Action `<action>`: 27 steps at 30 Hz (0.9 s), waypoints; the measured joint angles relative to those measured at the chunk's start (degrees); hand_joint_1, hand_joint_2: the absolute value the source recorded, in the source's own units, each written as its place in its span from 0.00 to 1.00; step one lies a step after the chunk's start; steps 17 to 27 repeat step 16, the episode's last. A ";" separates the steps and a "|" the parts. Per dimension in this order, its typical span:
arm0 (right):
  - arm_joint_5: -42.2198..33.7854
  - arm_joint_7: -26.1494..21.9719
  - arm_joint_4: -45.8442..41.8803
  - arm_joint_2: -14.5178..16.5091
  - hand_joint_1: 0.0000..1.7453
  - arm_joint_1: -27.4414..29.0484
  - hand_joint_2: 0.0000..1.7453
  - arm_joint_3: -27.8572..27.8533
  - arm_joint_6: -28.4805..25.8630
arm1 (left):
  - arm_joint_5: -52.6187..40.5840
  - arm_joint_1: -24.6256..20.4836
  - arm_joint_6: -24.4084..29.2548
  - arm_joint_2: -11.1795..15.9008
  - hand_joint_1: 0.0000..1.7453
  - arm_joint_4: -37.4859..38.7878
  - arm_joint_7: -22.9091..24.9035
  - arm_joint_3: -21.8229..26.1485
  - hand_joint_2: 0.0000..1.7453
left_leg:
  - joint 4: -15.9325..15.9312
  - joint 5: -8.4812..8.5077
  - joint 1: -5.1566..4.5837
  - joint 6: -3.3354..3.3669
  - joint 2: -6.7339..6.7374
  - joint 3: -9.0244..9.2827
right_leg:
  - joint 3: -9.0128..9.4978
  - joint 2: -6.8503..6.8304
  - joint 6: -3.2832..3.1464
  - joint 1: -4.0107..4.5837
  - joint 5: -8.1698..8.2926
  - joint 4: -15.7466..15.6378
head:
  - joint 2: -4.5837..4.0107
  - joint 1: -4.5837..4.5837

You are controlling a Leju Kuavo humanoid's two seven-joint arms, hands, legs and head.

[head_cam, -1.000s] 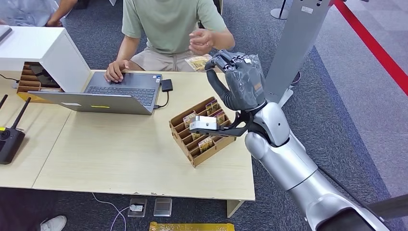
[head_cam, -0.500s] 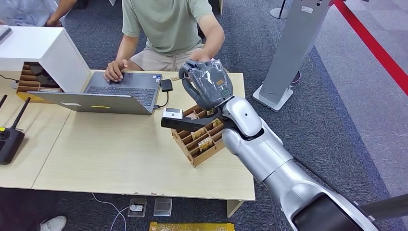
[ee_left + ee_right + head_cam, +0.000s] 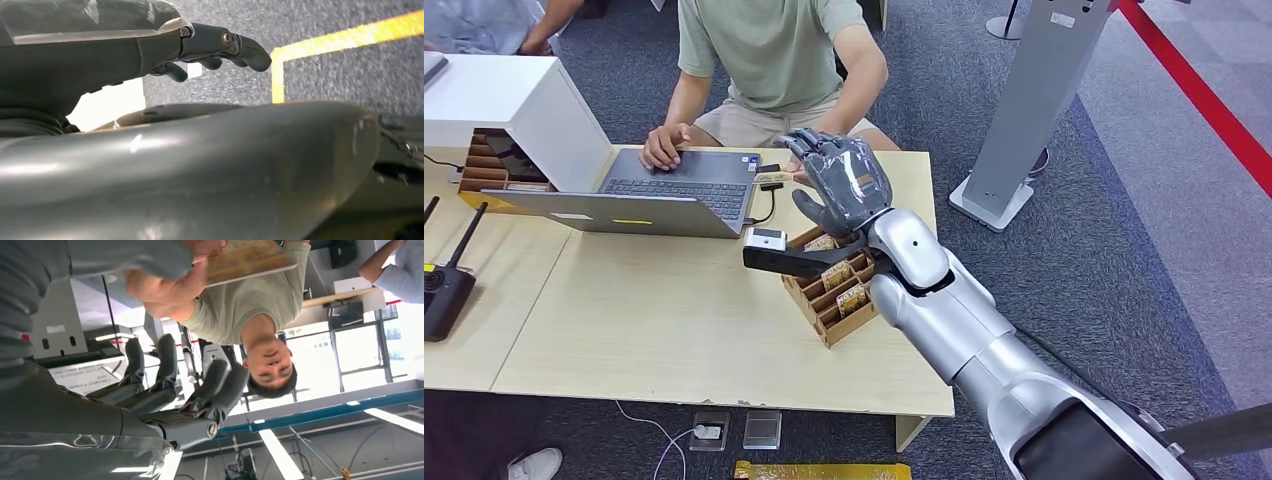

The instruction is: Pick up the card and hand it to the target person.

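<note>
The card point(image 3: 771, 180) lies flat just beyond the fingertips of the right hand point(image 3: 842, 183), whose fingers are spread and hold nothing, with the person's hand point(image 3: 165, 282) pinching it. If that pinch slips, I judge the card drops onto the table beside the laptop. Its long axis runs across the fingertips, roughly level; the left hand point(image 3: 215, 47) hangs, fingers loosely curled on nothing.
</note>
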 joint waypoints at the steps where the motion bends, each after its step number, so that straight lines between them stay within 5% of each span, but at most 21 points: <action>1: -1.07 -0.36 0.09 0.04 0.00 0.00 1.00 -0.05 -0.01 | -0.10 -0.01 -1.07 0.02 0.00 0.01 -0.25 0.00 0.00 | 0.00 0.00 0.00 0.00 0.00 0.00 | 0.00 0.00 0.00 0.00 0.00 0.00 | 0.01 0.00; 8: -18.13 -7.49 -0.08 -1.39 0.00 0.31 1.00 -2.82 1.96 | 4.12 0.72 -16.78 2.78 0.00 -0.59 -1.46 -0.02 0.00 | 0.00 0.00 0.00 0.00 0.01 0.03 | -0.03 0.01 0.00 0.00 0.00 0.00 | 0.02 -0.12; 16: -28.96 -0.92 -11.39 -11.03 0.00 8.62 1.00 -6.36 14.03 | 7.95 1.06 -9.36 2.50 0.00 -0.71 0.35 -0.02 0.00 | 0.03 -0.01 -0.01 0.01 -0.02 0.06 | 0.06 -0.01 0.06 -0.02 0.04 -0.15 | 0.01 -0.01; 27: -28.96 -0.92 -11.39 -11.03 0.00 8.62 1.00 -6.36 14.03 | 7.95 1.06 -9.36 2.50 0.00 -0.71 0.35 -0.02 0.00 | 0.03 -0.01 -0.01 0.01 -0.02 0.06 | 0.06 -0.01 0.06 -0.02 0.04 -0.15 | 0.01 -0.01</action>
